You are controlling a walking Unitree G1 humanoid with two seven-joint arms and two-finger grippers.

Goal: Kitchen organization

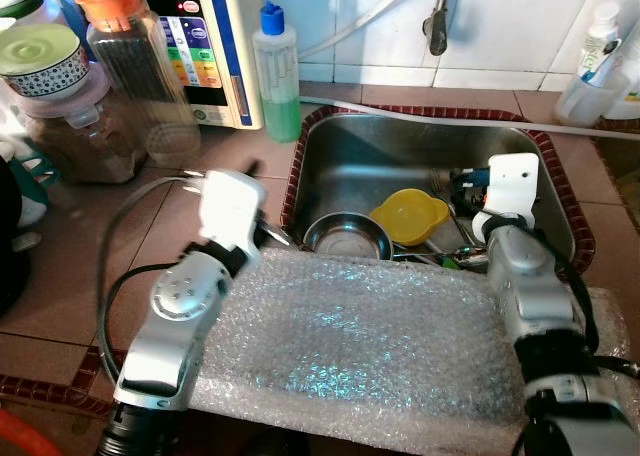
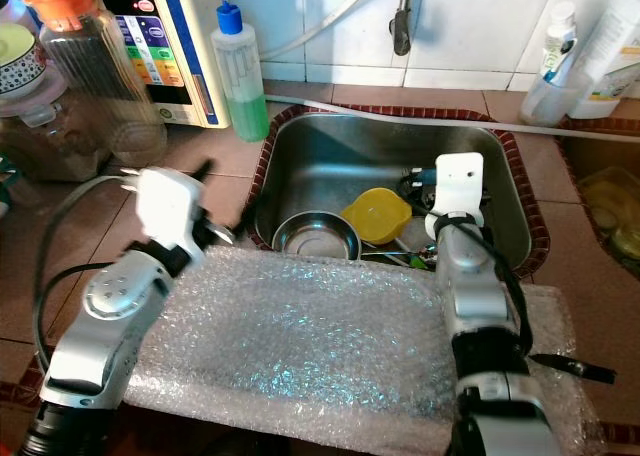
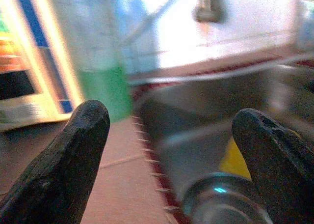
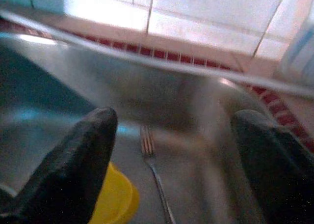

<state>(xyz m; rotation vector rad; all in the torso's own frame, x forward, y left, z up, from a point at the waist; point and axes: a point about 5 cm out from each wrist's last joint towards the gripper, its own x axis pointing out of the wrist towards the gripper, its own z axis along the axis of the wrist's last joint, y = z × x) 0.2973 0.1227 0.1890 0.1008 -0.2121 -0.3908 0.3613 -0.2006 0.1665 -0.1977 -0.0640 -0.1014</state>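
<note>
Blurring left gripper (image 3: pixel 169 150), right arm (image 1: pixel 525 296) hiding sink (image 1: pixel 330 136) cutlery

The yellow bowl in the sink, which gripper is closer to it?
Right. The right gripper hangs open inside the sink, just beside the yellow bowl. The left gripper, also open, is at the sink's left rim, nearer the steel bowl.

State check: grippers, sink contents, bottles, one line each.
Left gripper: open, empty, above the sink's left rim.
Right gripper: open, empty, over the sink.
Yellow plastic bowl: upright in the steel sink.
Round steel bowl: upright, empty.
Fork: lying flat on sink floor.
Green soap bottle: upright, blue cap closed.
Orange-lidded jar: closed.
Bubble wrap sheet: spread flat.
</note>
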